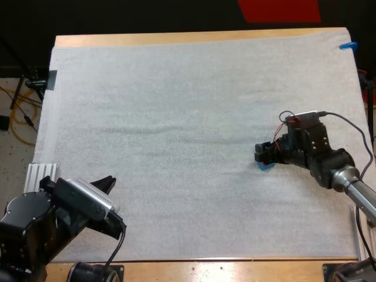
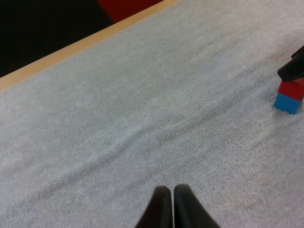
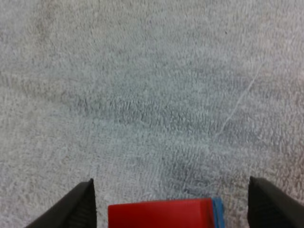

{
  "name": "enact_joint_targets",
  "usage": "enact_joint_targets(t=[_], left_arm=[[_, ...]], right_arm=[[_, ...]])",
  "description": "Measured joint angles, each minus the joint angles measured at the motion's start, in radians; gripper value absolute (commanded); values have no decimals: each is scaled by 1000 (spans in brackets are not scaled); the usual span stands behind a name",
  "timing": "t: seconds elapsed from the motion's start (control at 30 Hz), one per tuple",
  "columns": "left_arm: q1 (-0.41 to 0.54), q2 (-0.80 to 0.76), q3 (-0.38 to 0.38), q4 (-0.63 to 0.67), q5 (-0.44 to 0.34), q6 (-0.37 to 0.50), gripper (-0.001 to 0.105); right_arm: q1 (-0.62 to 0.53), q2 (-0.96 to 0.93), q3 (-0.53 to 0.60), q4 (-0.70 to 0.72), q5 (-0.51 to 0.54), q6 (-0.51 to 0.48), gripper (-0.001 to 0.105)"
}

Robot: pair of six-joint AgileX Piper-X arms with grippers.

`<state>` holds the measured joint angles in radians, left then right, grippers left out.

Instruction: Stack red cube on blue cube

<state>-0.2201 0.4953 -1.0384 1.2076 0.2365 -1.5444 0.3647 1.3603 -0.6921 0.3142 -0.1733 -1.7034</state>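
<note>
Black fingers (image 3: pixel 78 204) spread, the right end effector (image 3: pixel 173 202) stands clear either side of the red cube (image 3: pixel 159 214), which sits on the blue cube (image 2: pixel 287 103) at the mat's (image 1: pixel 176 117) right (seemingly a touch off-square). A finger clipping it on withdrawal could topple the stack; the left end effector (image 2: pixel 173 204), pressed together, idles far off.

White mat (image 1: pixel 176 147) covers wooden table (image 1: pixel 176 39); blue cube (image 1: pixel 265 167) rests on mat, right of middle.
</note>
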Motion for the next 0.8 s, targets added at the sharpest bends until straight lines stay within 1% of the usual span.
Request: enact_joint_targets(t=[0.1,0.3,0.43,0.5,0.57,0.63,0.7,0.77,0.8], left_arm=[[0,0,0,0,0,0,0],[0,0,0,0,0,0,0],[0,0,0,0,-6,0,0],[0,8,0,-15,-49,0,0],[0,45,0,-51,-150,0,0],[0,80,0,-99,-184,0,0],[0,120,2,-157,-196,2,0],[0,163,1,-245,-213,2,0],[6,173,1,-263,-216,2,0]], right_arm=[[0,-30,-2,2,0,0,65],[0,-171,-46,33,0,-3,65],[0,-268,-81,88,0,-72,65],[0,-293,-97,108,21,-97,65],[-14,-303,-124,142,46,-125,65],[-42,-303,-144,165,54,-146,65],[-79,-303,-159,190,59,-159,65],[-137,-303,-186,215,63,-168,65],[-153,-303,-193,221,63,-168,65]])
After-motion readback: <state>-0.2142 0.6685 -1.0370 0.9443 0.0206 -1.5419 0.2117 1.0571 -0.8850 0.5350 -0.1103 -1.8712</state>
